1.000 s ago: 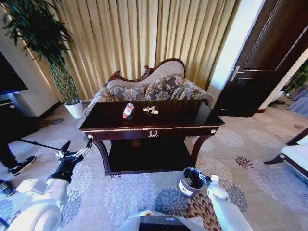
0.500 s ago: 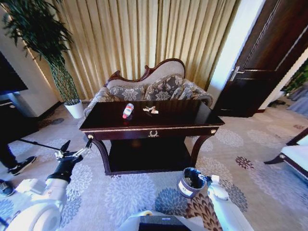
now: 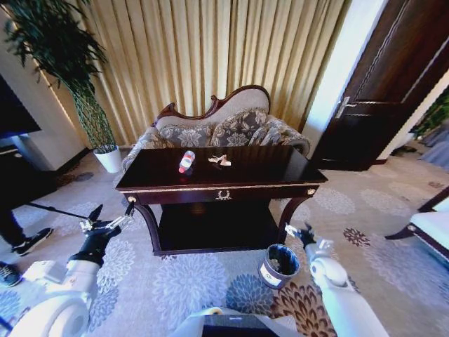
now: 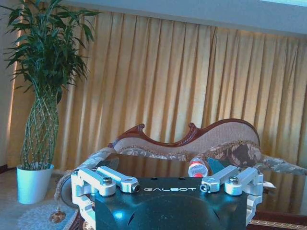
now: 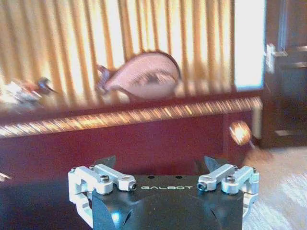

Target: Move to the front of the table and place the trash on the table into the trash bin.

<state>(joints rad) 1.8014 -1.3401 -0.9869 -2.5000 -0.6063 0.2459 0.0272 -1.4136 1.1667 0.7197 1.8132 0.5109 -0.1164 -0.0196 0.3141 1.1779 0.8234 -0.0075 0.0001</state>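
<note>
The dark glossy table (image 3: 266, 172) stands ahead with a gold wreath on its front rail. On its top lie the trash: a clear bottle (image 3: 186, 161) with a red label, and pale scraps (image 3: 220, 161) beside it. The grey trash bin (image 3: 279, 265) with a black liner sits on the carpet before the table's right leg. My right gripper (image 3: 298, 234) hovers open just above and right of the bin, near that leg, and faces the table's front (image 5: 144, 139). My left gripper (image 3: 105, 221) is open, held above table height at the table's left corner. The left wrist view shows the bottle (image 4: 197, 168) beyond the open left gripper (image 4: 163, 165).
An ornate sofa (image 3: 224, 126) stands right behind the table. A tall plant in a white pot (image 3: 108, 159) is at the back left, and a dark door (image 3: 393, 91) at the right. A white-cushioned bench (image 3: 431, 228) and a person's shoes (image 3: 31, 242) flank the carpet.
My right arm has risen from beside the bin's rim and shifted right toward the table leg, so the bin's opening now shows. The left arm and the trash have stayed still.
</note>
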